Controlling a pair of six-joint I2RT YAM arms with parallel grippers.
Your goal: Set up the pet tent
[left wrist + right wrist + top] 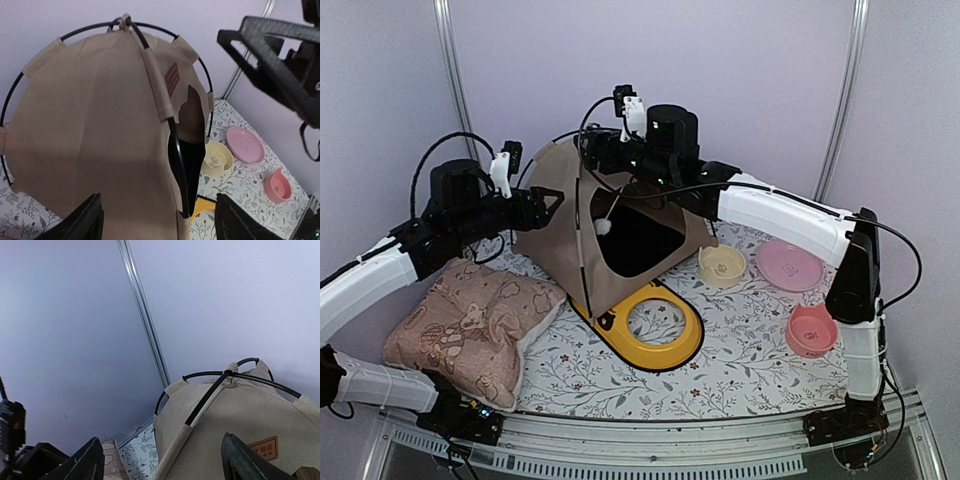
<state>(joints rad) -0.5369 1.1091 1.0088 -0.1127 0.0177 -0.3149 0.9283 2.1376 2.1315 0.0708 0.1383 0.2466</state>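
Tent (560, 215): you have it standing upright, a tan fabric dome toward the back of the floral mat (740, 350).
Poles (150, 45): thin and black, they arch through fabric sleeves and cross at the peak; you can see them bowed out round the fabric in the left wrist view.
Label (171, 78): a small brown patch high on one panel, beside a pole sleeve.
Opening (635, 240): dark inside, facing the front right; a white pompom (603, 227) hangs on a string at its upper left edge.
Base: the tent's front corner sits over the back end of the yellow tray (670, 350); the cushion (470, 325) lies just to its left.
Left gripper (552, 203): your jaws stand wide apart and hold nothing; they are level with the tent's left panel and point at it. Whether a fingertip touches the fabric, you cannot tell.
Right gripper (592, 150): your jaws are spread wide here too, with nothing between them; it sits in front of the tent, near its peak, and the crossing poles lie ahead of the fingers.
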